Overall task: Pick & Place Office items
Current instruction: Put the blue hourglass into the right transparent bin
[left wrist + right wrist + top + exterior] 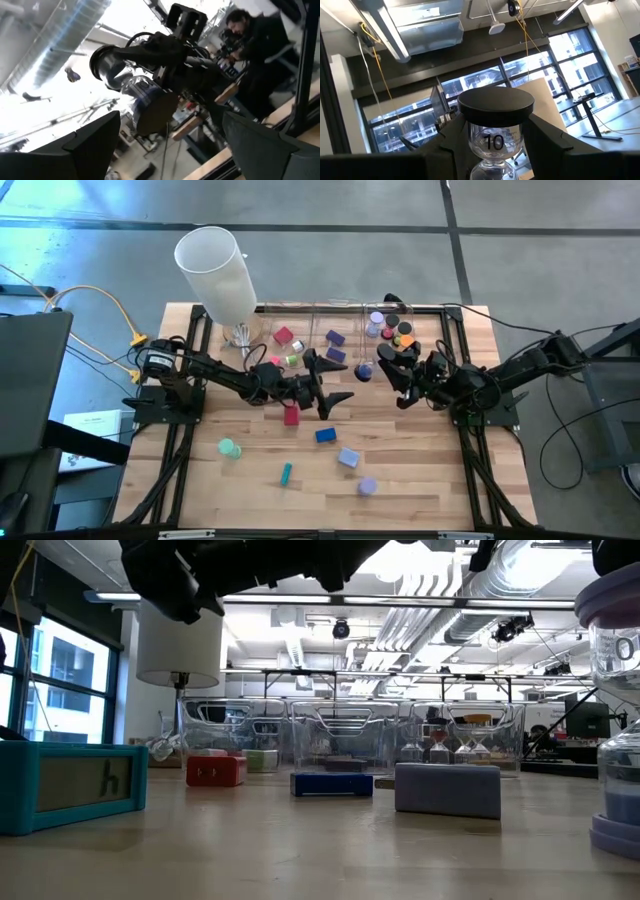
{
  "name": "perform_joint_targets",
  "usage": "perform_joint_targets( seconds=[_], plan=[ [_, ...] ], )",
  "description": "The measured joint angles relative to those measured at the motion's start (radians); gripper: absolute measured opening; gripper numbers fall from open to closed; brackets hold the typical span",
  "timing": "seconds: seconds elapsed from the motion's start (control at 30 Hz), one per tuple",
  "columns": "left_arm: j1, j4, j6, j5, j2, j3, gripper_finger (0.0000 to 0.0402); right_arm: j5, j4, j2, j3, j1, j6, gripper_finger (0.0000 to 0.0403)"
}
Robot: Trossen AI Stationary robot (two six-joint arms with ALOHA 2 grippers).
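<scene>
— Starting at the desk's near edge, what do you see?

— A lavender sand timer with round caps and a slim teal stick (pixel 286 473) lie nearest on the wooden desk (pixel 420 480). Just beyond them are a matte lavender block (pixel 348 458), a green sand timer, a blue block (pixel 325 435) and a red block (pixel 291 415). In the low view the lavender timer is cut off at the picture's edge.

— And your grippers?

— They hang over the middle of the desk. My left gripper (pixel 172 145) has its fingers spread wide with nothing between them. My right gripper (pixel 495 145) is clamped on a clear glass timer (pixel 495 107) with a flat black cap and a "10" printed on it. Its lower half is mostly cut off at the bottom of the right wrist view.

— Farther back?

— Clear plastic bins (pixel 310 310) line the far edge. A red block (pixel 284 335) and purple blocks (pixel 335 337) sit in them, and orange, red and black-capped sand timers crowd the right one; I can't count those. A tall white cylinder (pixel 215 265) stands by the far left corner. Past the desk, a person (pixel 260 45) shows only as a blur.
</scene>
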Motion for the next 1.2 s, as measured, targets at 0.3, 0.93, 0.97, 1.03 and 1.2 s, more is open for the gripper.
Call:
perform_joint_targets(
  seconds=[0.3,0.93,0.97,1.03,1.2],
  plan=[
    [0.004,0.068,0.102,0.003,-0.001,0.005,0.0344,0.010,0.022,0.001,0.000,-0.001,0.019,0.0143],
    [0.005,0.130,0.240,-0.168,0.010,0.027,0.0343,0.027,0.120,0.215,0.172,-0.053,-0.006,0.0143],
    [0.004,0.138,0.244,-0.179,0.010,0.027,0.0343,0.029,0.120,0.227,0.180,-0.053,-0.007,0.0143],
    [0.003,0.153,0.251,-0.189,0.010,0.027,0.0343,0.031,0.112,0.243,0.191,-0.053,-0.008,0.0143],
    [0.003,0.158,0.251,-0.192,0.010,0.027,0.0343,0.032,0.131,0.264,0.204,-0.053,-0.006,0.0143]
  ],
)
